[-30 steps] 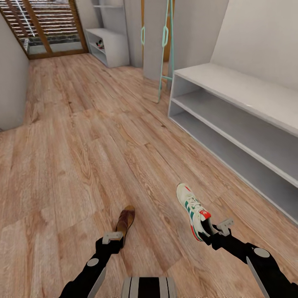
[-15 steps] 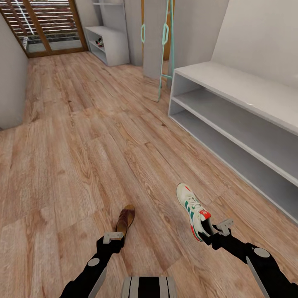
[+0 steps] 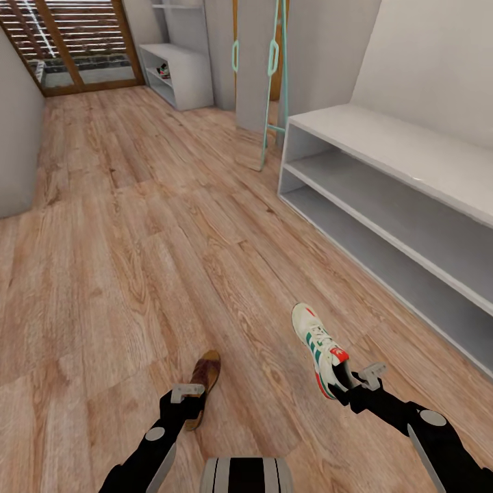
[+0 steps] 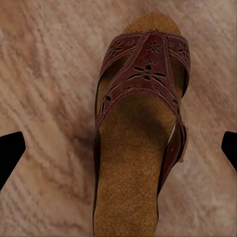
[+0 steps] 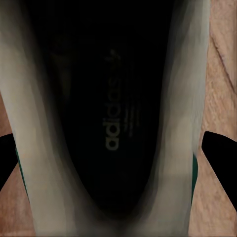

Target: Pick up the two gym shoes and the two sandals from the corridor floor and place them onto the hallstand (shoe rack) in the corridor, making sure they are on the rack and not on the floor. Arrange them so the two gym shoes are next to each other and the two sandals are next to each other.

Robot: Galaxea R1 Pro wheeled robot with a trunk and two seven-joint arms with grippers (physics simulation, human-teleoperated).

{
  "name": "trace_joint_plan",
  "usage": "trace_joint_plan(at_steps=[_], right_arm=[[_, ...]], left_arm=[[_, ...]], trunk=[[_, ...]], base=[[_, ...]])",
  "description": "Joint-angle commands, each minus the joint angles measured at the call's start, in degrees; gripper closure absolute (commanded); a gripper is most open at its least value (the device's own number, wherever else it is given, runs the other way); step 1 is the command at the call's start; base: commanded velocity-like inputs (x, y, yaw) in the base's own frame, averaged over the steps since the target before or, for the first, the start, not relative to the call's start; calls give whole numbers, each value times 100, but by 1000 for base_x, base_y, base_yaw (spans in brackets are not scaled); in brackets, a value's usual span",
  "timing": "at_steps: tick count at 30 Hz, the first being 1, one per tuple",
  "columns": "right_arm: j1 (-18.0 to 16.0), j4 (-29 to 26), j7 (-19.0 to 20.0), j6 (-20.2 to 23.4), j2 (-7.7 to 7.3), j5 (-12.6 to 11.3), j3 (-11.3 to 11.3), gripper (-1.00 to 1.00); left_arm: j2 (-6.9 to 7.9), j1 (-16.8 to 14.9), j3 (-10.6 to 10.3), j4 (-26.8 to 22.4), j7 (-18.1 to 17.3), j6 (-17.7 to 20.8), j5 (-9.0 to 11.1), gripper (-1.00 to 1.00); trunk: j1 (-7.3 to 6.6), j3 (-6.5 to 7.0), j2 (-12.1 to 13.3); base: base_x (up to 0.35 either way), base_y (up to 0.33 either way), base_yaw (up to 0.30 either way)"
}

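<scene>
Nearest the camera, the left gripper (image 3: pixel 186 392) hung over the heel end of a brown sandal (image 3: pixel 203 376) on the wood floor (image 3: pixel 137 274). In the left wrist view the sandal (image 4: pixel 138 128) lay between two dark fingertips (image 4: pixel 10 153) set wide apart, neither touching it, so that gripper was released; the sandal's long axis ran along the gripper's line of sight, toe away from the robot. To the right, the right gripper (image 3: pixel 363 380) stood at the heel of a white sneaker (image 3: pixel 320 349) with green stripes and a red tongue tab. The right wrist view looked straight into the sneaker's dark insole (image 5: pixel 113 123), with fingertips (image 5: pixel 219 153) showing to either side of its white walls; contact could not be judged, so whether this gripper grasped the sneaker cannot be told. The sneaker pointed forward and slightly left, toe away from the robot, and whether it rested on the floor or was raised was unclear. The right arm was nearer the shoe rack (image 3: pixel 411 157), which ran along the right wall, its top and two shelves bare in the part visible. Beyond it a mint-framed mirror (image 3: pixel 263 75) leaned at the wall, then a far white shelf unit (image 3: pixel 179 68) and a slatted wooden door (image 3: pixel 75 34).
</scene>
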Motion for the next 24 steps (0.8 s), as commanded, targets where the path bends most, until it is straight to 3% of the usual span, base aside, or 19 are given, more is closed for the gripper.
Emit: trace_joint_plan(at_steps=[1, 13, 24], right_arm=[[-2, -8, 34, 34, 2, 17, -12, 100], [-2, -8, 34, 37, 2, 17, -21, 100], [-2, -16, 34, 43, 2, 17, -21, 100]], left_arm=[[5, -4, -32, 3, 45, -24, 39, -100], [5, -5, -28, 3, 45, -19, 38, -100], [-11, -13, -46, 2, 45, 3, 21, -100]], trunk=[[0, -4, -1], [0, -4, -1], [28, -322, -16]], base=[[38, -7, 0], [9, -2, 0], [0, 0, 0]])
